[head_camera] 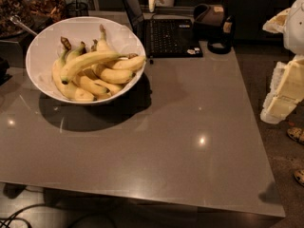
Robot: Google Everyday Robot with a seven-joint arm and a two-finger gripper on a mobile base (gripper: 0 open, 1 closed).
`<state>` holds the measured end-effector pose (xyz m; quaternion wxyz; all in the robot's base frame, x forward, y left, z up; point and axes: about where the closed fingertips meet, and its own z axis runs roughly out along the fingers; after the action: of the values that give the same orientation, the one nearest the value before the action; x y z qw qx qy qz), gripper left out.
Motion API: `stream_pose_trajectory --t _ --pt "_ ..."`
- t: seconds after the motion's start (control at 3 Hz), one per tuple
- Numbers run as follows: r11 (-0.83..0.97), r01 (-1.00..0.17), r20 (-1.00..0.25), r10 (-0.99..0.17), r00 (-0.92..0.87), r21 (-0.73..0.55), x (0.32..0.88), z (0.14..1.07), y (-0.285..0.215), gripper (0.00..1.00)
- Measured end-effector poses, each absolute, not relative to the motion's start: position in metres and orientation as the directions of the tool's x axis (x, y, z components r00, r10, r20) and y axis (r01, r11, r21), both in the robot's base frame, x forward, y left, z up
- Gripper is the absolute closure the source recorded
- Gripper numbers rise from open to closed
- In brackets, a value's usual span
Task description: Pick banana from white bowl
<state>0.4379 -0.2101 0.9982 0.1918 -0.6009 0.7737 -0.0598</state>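
Observation:
The white bowl [47,37] stands at the far left of the grey table [190,127]. It holds several yellow bananas. The banana [90,61] lies on top of the pile, long and gently curved, with its dark tip at the left and its brown stem pointing right. Shorter bananas in bunches lie under it. My gripper [280,103] hangs with the white arm at the right edge of the view, beyond the table's right side and far from the bowl. It holds nothing that I can see.
An open black laptop [166,34] sits behind the bowl to the right. A dark mug and other dark items [213,23] stand beside the laptop. Glass jars [42,1] stand at the back left. Sandalled feet [297,134] are on the floor at right.

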Motion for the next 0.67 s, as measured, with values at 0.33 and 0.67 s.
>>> stream_pose_trajectory --t 0.33,0.67 --pt "0.271 -0.907 -0.225 -0.953 -0.204 -0.323 0.4379 0.9982 -0.2101 0.00" --pt "0.248 -0.907 -0.183 -0.964 -0.195 -0.341 0.4405 1.0005 -0.2040 0.00"
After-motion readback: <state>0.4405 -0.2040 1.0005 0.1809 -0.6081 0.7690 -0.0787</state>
